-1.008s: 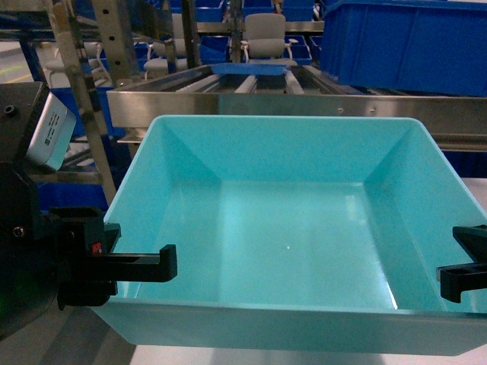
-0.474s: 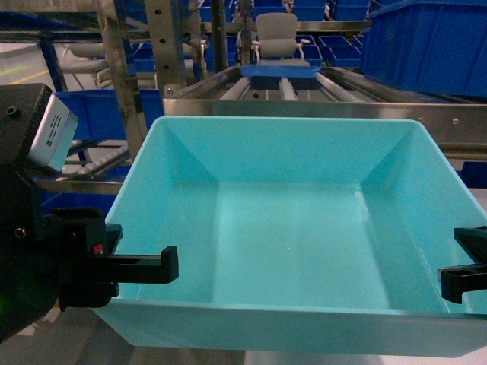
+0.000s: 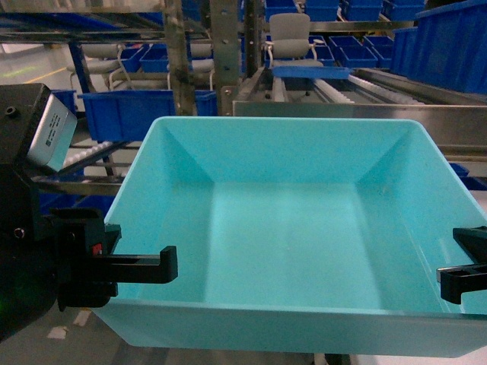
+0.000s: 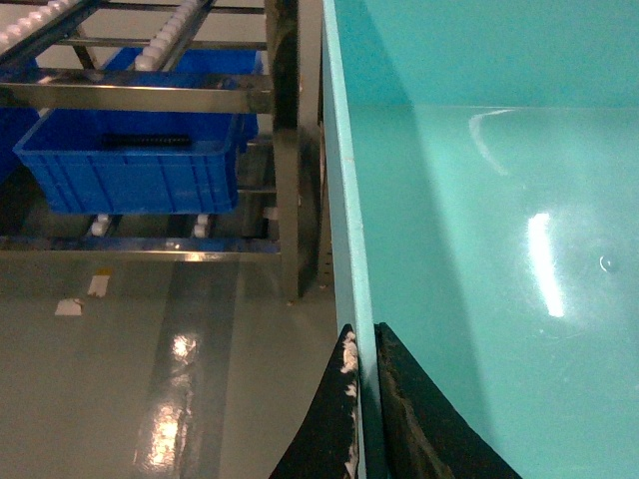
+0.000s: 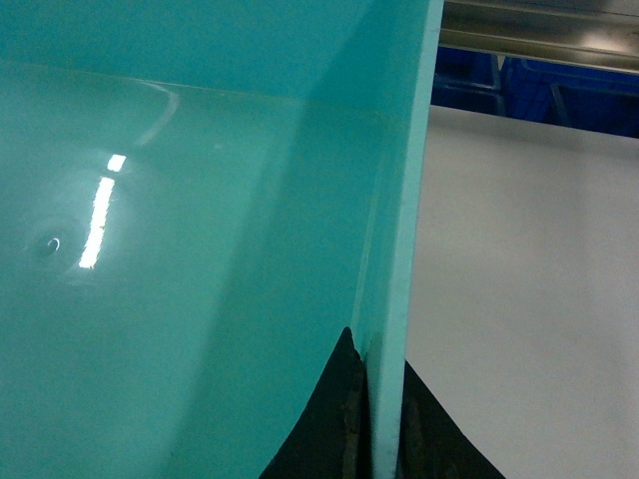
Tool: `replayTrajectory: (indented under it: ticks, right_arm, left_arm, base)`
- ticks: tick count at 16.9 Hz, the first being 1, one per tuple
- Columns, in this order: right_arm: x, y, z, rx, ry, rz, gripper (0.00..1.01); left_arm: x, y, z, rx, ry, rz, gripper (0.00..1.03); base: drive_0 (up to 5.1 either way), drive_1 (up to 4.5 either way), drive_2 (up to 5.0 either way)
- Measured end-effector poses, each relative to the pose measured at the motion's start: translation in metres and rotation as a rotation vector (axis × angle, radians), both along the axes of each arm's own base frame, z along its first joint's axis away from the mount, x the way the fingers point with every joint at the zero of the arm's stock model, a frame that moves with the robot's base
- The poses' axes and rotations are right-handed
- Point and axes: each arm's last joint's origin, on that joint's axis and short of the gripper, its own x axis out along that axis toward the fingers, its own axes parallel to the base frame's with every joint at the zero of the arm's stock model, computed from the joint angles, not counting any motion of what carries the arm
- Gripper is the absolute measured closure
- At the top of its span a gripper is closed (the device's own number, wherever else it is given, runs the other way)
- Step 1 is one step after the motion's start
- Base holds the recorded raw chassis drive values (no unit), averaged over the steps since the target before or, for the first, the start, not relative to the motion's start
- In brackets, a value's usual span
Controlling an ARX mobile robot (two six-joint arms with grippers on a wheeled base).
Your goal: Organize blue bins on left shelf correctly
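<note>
Two grippers are carrying one light turquoise-blue rectangular plastic tub (image 3: pixel 289 236) in front of me, its open top facing up and nothing inside it. I am pinching the tub's left wall with the left gripper (image 4: pixel 364 399): its dark fingers (image 4: pixel 414 409) are closed tight, one outside the wall and one inside, right at the rim. The right gripper (image 5: pixel 379 419) is doing the same on the right wall, fingers (image 5: pixel 334 419) squeezed onto the thin plastic.

The tub is hanging clear of any support, near me, with the shiny stainless-steel rack with white roller tracks (image 3: pixel 319 106) just beyond its far rim. Deep-blue ribbed crates (image 3: pixel 125 114) are sitting on the rack's levels to the far left and another large deep-blue crate (image 3: pixel 449 46) at far right.

I am judging the tub to be light but flexible: the smooth sloped walls look slick and thin, so a pinch on the side walls could slip or bow them. Holding at the rolled rim toward the near end of both sides, as I am doing, seems the stiffest place, keeping it level.
</note>
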Motion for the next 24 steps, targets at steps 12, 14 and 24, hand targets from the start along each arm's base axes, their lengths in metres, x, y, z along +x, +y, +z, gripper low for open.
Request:
replayTrajectory:
  ticks: [12, 14, 24]
  right_arm:
    - [0.0, 0.0, -0.0005, 0.0, 0.002, 0.0, 0.99]
    - [-0.0001, 0.0, -0.0006, 0.0, 0.003, 0.0, 0.99]
    - [-0.0001, 0.0, -0.0007, -0.001, 0.003, 0.0, 0.99]
  left_arm:
    - [-0.0001, 0.0, -0.0001, 0.0, 0.0, 0.0, 1.01]
    - [-0.0001, 0.0, -0.0001, 0.0, 0.0, 0.0, 1.01]
    - [-0.0001, 0.0, -0.0001, 0.0, 0.0, 0.0, 1.01]
  base:
    - [-4.8, 3.14, 1.8]
    - [-4.6, 3.91, 0.7]
    - [-4.5, 4.07, 0.5]
